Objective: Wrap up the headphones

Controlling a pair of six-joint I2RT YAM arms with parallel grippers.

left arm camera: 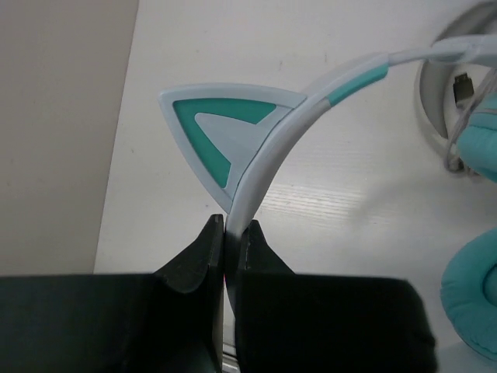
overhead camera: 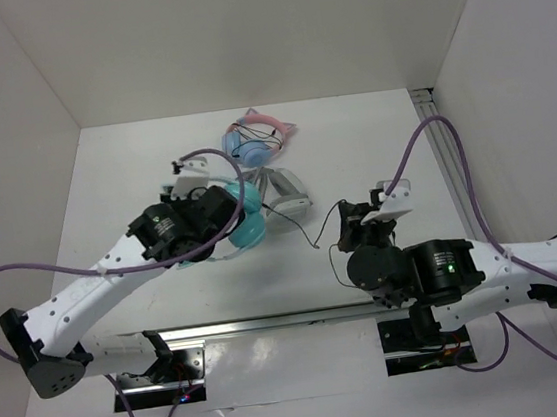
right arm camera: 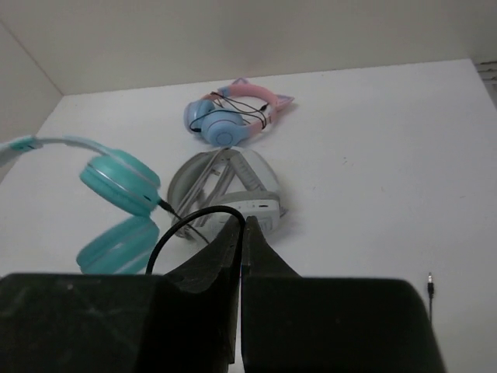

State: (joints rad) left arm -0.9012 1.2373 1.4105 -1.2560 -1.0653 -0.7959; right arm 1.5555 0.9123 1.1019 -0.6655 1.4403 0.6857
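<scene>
There are three sets of headphones on one table [overhead camera: 371, 138]: one teal headphones [right arm camera: 116, 186] at the left, one grey-white headphones [right arm camera: 225, 186] just right of it, and one blue-and-pink headphones [right arm camera: 229, 116] farther back. Two arms stand at the near edge, the left arm [overhead camera: 97, 290] and the right arm [overhead camera: 496, 264].

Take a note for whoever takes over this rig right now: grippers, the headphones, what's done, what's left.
Left gripper: shut on the white headband of the teal headphones, beside a cat ear.
Right gripper: shut on the black cable; its plug lies loose on the table.
Done: both grips.
Left: wrapping the cable; none looks wound yet.
Grey-white headphones and blue-and-pink headphones lie nearby.
</scene>
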